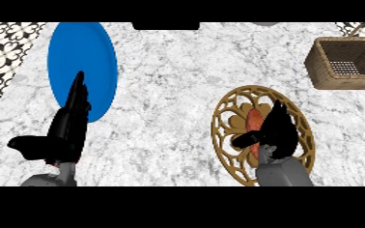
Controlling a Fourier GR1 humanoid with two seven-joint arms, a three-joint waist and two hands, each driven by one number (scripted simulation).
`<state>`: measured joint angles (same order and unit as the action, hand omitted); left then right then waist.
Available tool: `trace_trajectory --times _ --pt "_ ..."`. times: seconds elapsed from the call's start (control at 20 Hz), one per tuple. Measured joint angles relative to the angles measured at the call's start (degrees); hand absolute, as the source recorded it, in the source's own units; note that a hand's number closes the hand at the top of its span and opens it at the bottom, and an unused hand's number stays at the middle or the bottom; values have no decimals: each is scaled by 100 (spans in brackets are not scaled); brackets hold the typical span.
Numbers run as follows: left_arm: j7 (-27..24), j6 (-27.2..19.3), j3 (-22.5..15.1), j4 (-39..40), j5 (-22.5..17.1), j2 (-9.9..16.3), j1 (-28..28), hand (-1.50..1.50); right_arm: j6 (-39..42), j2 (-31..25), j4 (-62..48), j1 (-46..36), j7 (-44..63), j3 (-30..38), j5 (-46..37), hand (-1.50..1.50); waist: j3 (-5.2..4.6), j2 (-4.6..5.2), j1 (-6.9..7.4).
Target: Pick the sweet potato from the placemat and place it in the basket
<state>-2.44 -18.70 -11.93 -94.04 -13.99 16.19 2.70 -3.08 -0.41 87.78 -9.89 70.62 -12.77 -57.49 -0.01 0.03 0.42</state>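
Grey-white marble counter (178,77) with a blue plate (89,53) at far left, a wicker basket (324,77) at far right, and a round gold openwork placemat (231,121) at lower right. Sweet potato (254,120) lies on the placemat, well apart from the basket, and the right hand (279,128) is over it with fingers and thumb curving around it, hiding part of it. Left hand (68,121) rests at lower left, fingers straight and pointing up over the plate's lower edge, thumb out to the side, holding nothing.
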Motion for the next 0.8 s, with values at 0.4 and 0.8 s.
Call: trace_trajectory --times 0.4,0.8 --pt "-152 88 11 60 77 -130 -141 0 -184 10 -245 46 -165 44 181 150 -6 -13 -13" --pt "-81 155 91 -61 187 -179 -207 0 -14 3 -580 -135 -366 -26 212 150 -31 -48 -17"
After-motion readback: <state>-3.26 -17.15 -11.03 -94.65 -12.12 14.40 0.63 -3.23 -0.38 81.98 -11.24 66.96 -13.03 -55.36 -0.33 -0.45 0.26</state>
